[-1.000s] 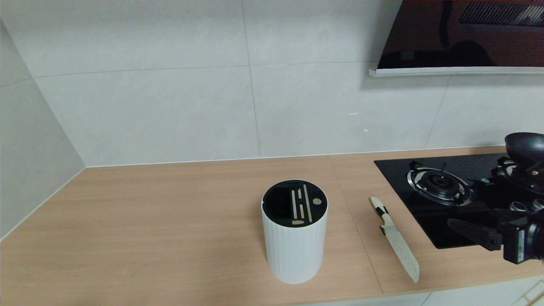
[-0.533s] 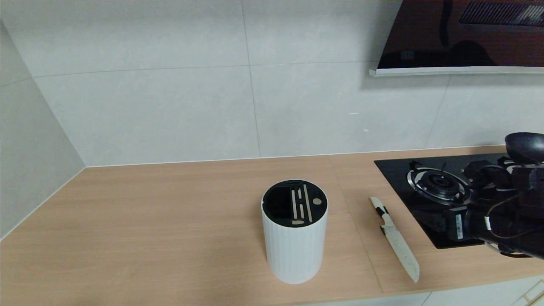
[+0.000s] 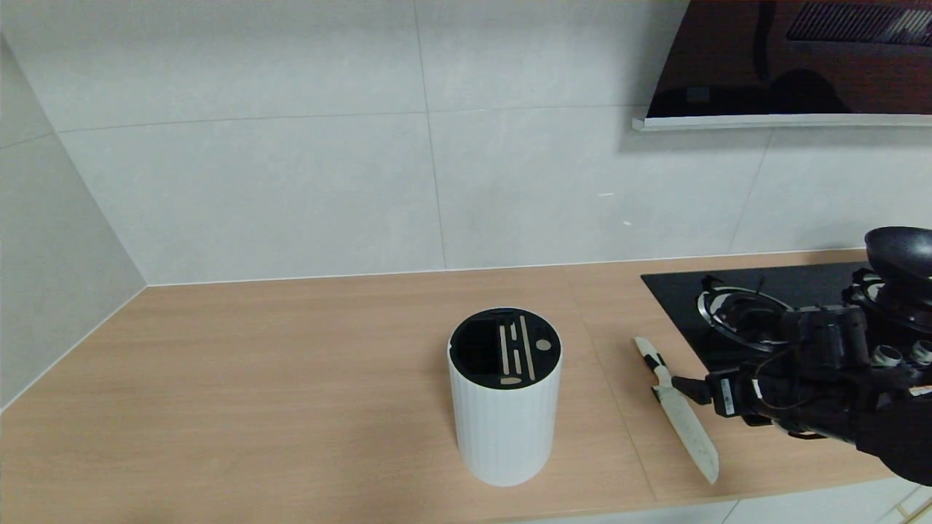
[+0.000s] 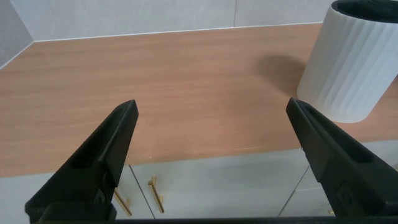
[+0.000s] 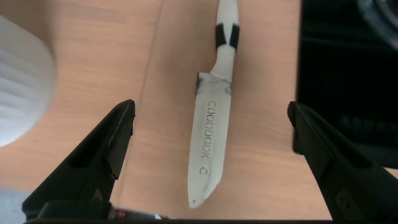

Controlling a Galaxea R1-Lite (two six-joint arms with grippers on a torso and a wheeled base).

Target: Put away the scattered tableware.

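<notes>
The pale tiled wall point(image 3: 291, 182) is the biggest thing and stands behind all the rest. The long wooden counter point(image 3: 291, 378) runs under it. A dark hood point(image 3: 786, 65) hangs high on the robot's right. Below the hood, a black stove point(image 3: 677, 291) is set into the counter, with a round metal burner point(image 3: 728, 309) on it. At the far right edge of the stove sits a dark round thing point(image 3: 899, 251); I cannot tell what it is.

A white holder point(image 3: 504, 422) with ribbed sides stands upright near the middle of the counter. Its top is black, with thin slots and one big square hole.

The right gripper point(image 5: 210, 115) hangs over the counter beside the stove. Its two fingers are spread wide, one on each side of the knife, and they do not touch it.

The left gripper point(image 4: 211, 109) is by the front edge of the counter, to the left of the holder. Its fingers are spread wide too and grip nothing. Under it are cupboard doors with little gold handles point(image 4: 155, 196).

The knife point(image 3: 681, 415) lies flat on the counter between the holder and the stove. It is white with black bands on the handle. The handle points to the wall and the tip points to the front edge.
</notes>
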